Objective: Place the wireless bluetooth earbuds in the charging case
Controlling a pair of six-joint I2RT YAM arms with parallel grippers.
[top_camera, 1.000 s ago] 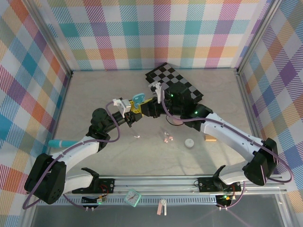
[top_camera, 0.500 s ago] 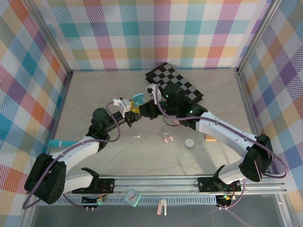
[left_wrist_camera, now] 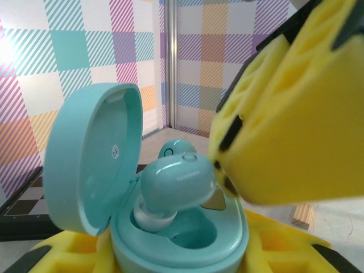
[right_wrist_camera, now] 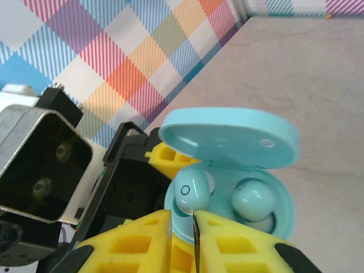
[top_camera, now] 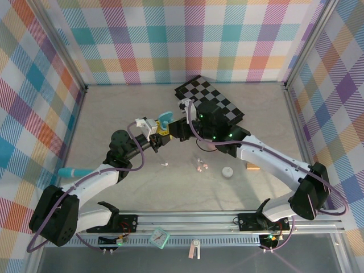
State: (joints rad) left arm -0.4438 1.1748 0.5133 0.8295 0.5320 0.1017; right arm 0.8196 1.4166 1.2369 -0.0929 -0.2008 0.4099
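Note:
My left gripper (top_camera: 161, 132) is shut on the pale blue charging case (left_wrist_camera: 177, 251) and holds it above the table with the lid (left_wrist_camera: 94, 162) swung open. One pale blue earbud (right_wrist_camera: 254, 202) sits in the far socket. A second earbud (left_wrist_camera: 176, 182) lies tilted in the near socket, its white tip down in the hollow. My right gripper (right_wrist_camera: 183, 219) is shut, and its yellow fingertips (left_wrist_camera: 284, 114) touch the side of that tilted earbud without enclosing it. Both grippers meet over the middle of the table, below the raised lid (top_camera: 165, 118).
A black-and-white checkered board (top_camera: 211, 101) lies at the back, under the right arm. On the table are pink earbuds (top_camera: 201, 166), a small white case (top_camera: 227, 172), an orange cylinder (top_camera: 252, 167) and a white bit (top_camera: 165, 164). A teal object (top_camera: 71, 171) lies at the left.
My right gripper's fingers have closed together and the arm has shifted slightly at the case. The left gripper has kept the case still.

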